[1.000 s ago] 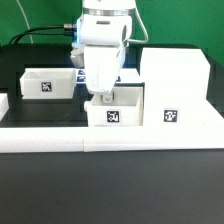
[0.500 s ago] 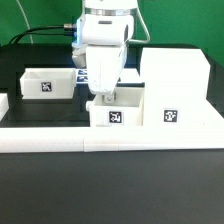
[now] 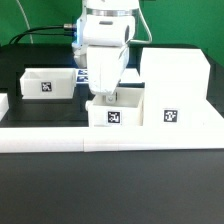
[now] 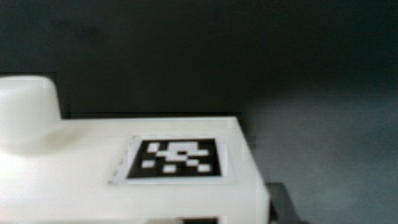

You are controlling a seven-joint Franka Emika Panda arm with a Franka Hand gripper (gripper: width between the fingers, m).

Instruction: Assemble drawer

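A small white open-top tray [image 3: 115, 112] with a square tag on its front stands against the white rail, just beside the tall white shell [image 3: 172, 88] on the exterior view's right. My gripper [image 3: 103, 98] points straight down into this tray at its left rear wall. The fingers stand close together and seem shut on that wall, with their tips hidden. A second tagged tray [image 3: 47, 82] stands apart on the exterior view's left. The wrist view shows a white tagged face of the tray [image 4: 178, 160] with a round white knob [image 4: 23, 110]; the fingers are not visible there.
The long low white border rail [image 3: 60, 137] runs across the front, touching the tray and the shell. The marker board [image 3: 78, 72] lies behind the arm. Dark table [image 3: 20, 105] shows between the left tray and the rail.
The gripper has shifted very slightly toward the exterior view's right. The gripped tray has shifted slightly with it; the left tray and the shell stand as before.
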